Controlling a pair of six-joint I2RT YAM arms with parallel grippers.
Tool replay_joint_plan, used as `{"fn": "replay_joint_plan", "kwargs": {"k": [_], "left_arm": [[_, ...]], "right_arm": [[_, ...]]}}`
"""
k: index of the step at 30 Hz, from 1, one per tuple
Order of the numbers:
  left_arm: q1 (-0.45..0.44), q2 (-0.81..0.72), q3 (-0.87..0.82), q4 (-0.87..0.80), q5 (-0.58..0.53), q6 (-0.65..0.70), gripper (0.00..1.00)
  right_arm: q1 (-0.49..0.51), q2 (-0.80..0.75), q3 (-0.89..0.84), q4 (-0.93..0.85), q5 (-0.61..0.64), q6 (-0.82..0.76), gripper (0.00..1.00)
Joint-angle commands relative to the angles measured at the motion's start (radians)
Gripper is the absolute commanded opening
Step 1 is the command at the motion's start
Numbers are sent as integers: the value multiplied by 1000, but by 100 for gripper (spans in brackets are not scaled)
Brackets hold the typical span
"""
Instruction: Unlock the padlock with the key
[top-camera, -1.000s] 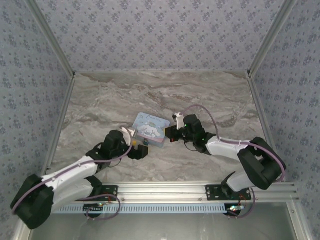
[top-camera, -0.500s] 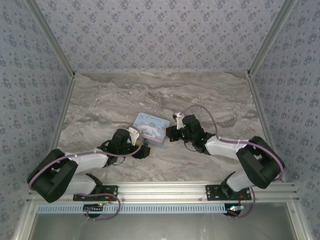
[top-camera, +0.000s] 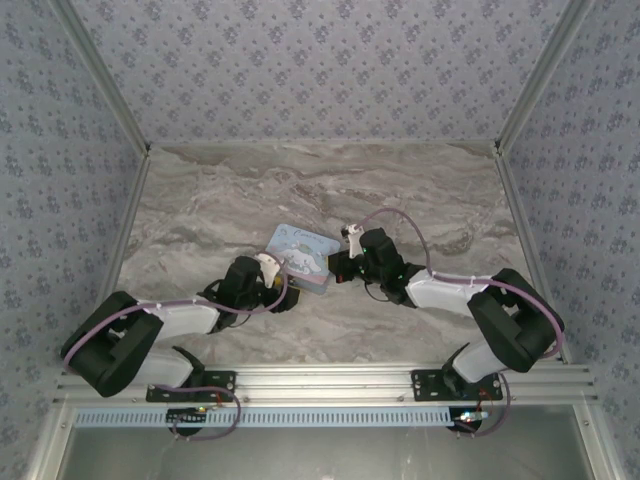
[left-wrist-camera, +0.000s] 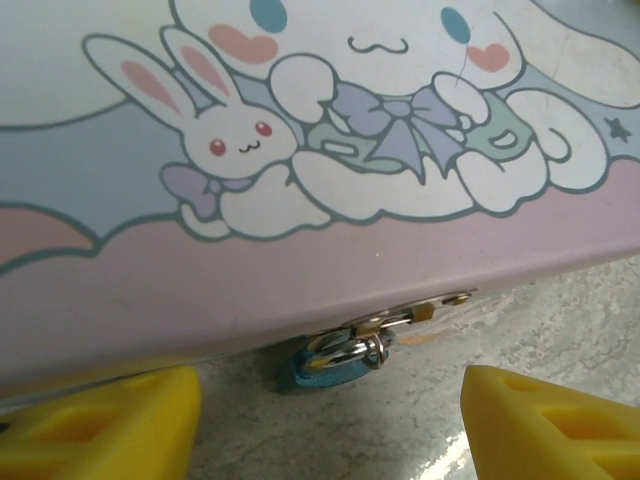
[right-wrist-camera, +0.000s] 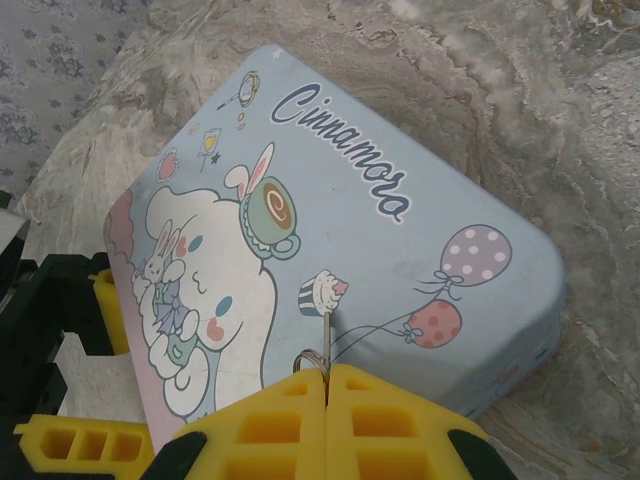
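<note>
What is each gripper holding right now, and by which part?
The right gripper, shut, pinches the thin metal key near its ring end, shaft sticking out. The left gripper holds nothing; its open fingers flank the padlock.

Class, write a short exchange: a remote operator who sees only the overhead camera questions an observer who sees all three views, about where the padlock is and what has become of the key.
Operator: From above I see both arms at the cartoon tin, but no padlock. Where is it?
Observer: The padlock hangs by its silver shackle from the small hasp low on the side of the tin, with its blue body below.
Operator: And the key? I can't make it out either.
Observer: The right pincer is shut on the key. Its thin shaft and a small ring stick out beyond the pincer's tip, in front of the tin's lid.
</note>
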Motion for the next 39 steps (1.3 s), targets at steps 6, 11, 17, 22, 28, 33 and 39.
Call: {"fn": "replay_joint_plan", "kwargs": {"k": [6, 11, 17, 22, 28, 33, 39], "left_arm": [[-72, 60, 4, 99, -118, 17, 65], [-83, 108, 8, 136, -160, -2, 61], [-94, 145, 36, 146, -167, -9, 57], [-95, 166, 51, 149, -194, -30, 52], [-98, 171, 58, 147, -200, -41, 43], [-99, 145, 67, 117, -194, -46, 36], [-99, 115, 88, 68, -183, -60, 27]], "right_arm": [[10, 11, 27, -26, 26, -20, 0], [12, 10, 27, -26, 26, -21, 0], [14, 10, 27, -24, 26, -23, 0], [14, 10, 23, -22, 26, -23, 0], [17, 5, 19, -14, 25, -24, 0], [20, -19, 11, 10, 30, -45, 0], [23, -69, -33, 53, 57, -72, 0]]}}
